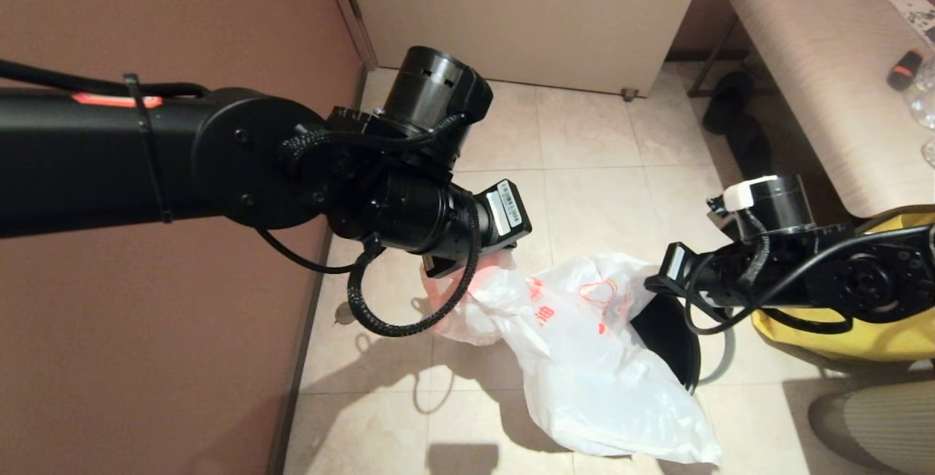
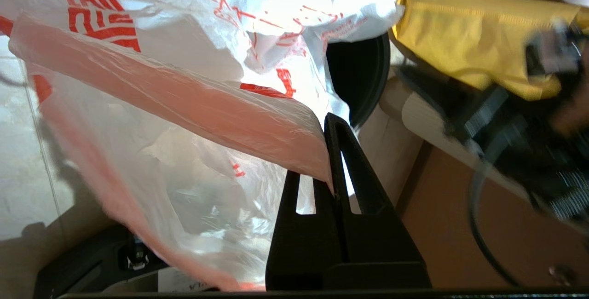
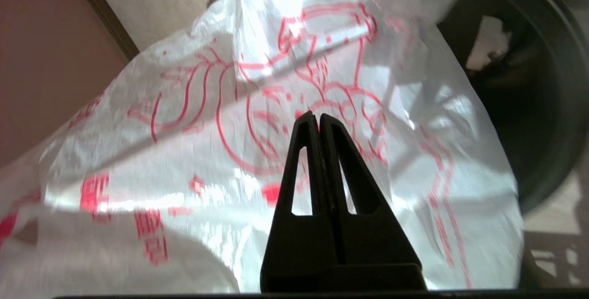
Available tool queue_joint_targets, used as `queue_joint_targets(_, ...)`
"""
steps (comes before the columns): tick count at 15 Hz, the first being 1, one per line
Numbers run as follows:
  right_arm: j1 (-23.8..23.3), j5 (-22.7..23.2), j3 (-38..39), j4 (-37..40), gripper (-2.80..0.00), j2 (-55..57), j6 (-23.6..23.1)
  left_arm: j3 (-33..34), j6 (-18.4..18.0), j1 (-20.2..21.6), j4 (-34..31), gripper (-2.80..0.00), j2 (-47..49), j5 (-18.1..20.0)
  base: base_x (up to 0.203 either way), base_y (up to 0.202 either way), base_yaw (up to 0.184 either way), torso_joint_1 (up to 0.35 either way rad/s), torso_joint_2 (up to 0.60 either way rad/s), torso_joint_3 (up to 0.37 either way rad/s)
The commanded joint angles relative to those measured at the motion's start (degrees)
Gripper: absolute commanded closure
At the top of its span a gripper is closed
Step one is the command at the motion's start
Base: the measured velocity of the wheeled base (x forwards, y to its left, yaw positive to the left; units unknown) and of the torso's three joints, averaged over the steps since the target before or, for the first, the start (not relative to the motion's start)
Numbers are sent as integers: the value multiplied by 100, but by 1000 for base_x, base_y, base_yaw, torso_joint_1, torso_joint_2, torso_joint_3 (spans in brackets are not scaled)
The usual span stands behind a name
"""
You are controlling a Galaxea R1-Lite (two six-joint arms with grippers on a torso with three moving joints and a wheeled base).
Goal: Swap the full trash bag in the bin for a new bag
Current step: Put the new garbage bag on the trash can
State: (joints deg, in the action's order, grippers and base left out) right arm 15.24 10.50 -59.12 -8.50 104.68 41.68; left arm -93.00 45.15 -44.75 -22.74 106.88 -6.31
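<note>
The new bag (image 1: 584,358), thin white plastic with a red drawing (image 3: 322,60), lies spread from under my left wrist across the mouth of the black bin (image 1: 668,336) and down onto the floor. Nothing shows through it. My left gripper (image 2: 327,152) is shut on the bag's pink-red handle (image 2: 184,101), held above the floor to the left of the bin. My right gripper (image 3: 317,117) is shut, its tips just over the printed side of the bag beside the bin's opening (image 3: 543,106), with nothing seen between them. The full trash bag is out of view.
A big yellow bag (image 1: 840,336) sits right behind my right arm, next to a beige bench (image 1: 825,73). A brown wall (image 1: 146,351) closes off the left side. The bin's grey ring (image 1: 727,358) shows at its right edge. Tiled floor (image 1: 599,168) stretches ahead.
</note>
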Motion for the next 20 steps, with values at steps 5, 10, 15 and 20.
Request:
queue_joint_targets(5,-67,9,1052,-90,0,-1127,19,-94,33,-68,183,0,84,-19,0,0,0,0,0,0)
queue_joint_targets(10,-174,52,98,-1227,0,628,-179,20,55,-165,183,0,79,25,0,0,0,0,0,0)
queue_joint_targets(15,-520,40,-1690,-1209,0,1969,-310,80,47,-122,191,0,128,25,0,0,0,0,0,0)
queue_joint_targets(20,-515,22,-1987,-72,0,1852,-300,10,47,10,191,0,219,34,0,0,0,0,0,0)
